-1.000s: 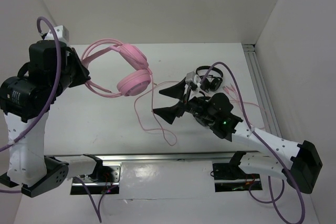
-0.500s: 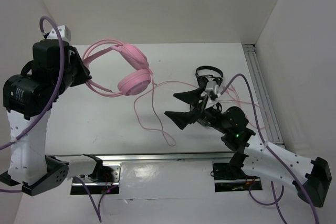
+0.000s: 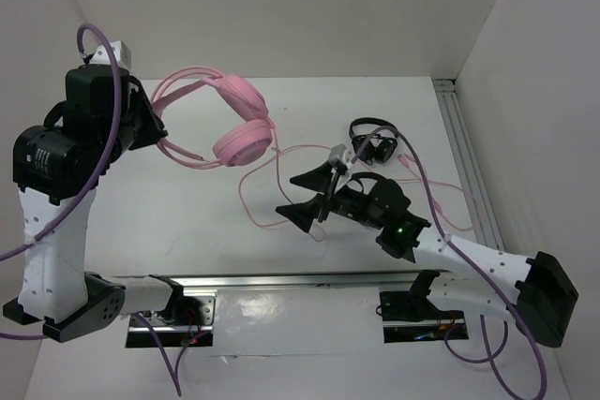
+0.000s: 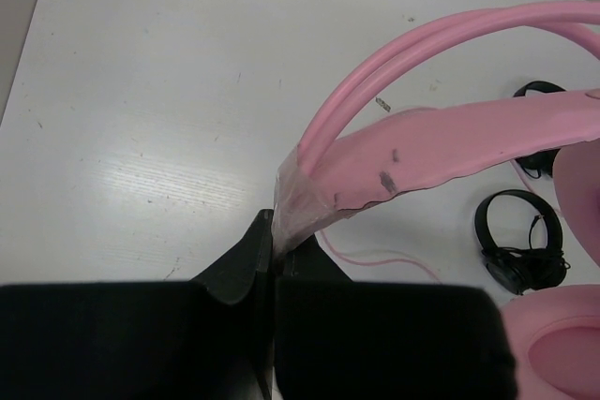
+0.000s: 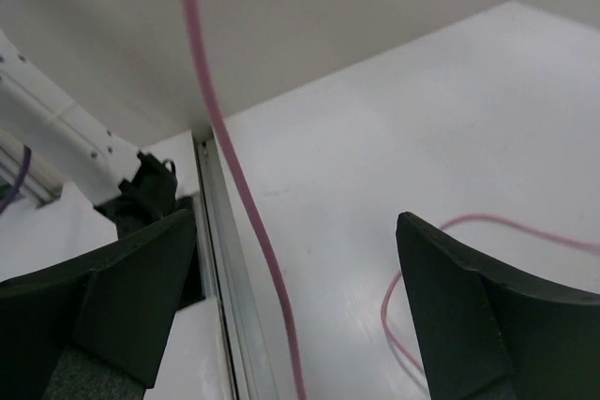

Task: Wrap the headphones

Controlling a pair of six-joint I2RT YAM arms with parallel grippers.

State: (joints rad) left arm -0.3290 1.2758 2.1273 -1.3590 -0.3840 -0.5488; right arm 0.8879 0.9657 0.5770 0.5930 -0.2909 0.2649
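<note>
Moved: right hand (image 3: 289, 196) has swung back left over the cable (image 5: 240, 203); headphones (image 3: 242, 133) stay at about the same height.
Holding: left hand (image 4: 272, 245) clenched on the headband's middle, cups hanging over the worktop (image 3: 187, 203).
Free: right hand spread wide, grasping nothing; cable passes between its fingers.
Feel: I judge the band light and springy, the cable limp and snag-prone.
Take hold: cable, near the cup.

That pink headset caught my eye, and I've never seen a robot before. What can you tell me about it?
The headphones are a large pink over-ear set: two round padded cups joined by a double-wire headband over a flat strap. The left gripper is shut on the headband's middle, holding it raised above the table. Its thin pink cable trails in loops onto the table and passes, untouched, between the fingers of the open right gripper.
</note>
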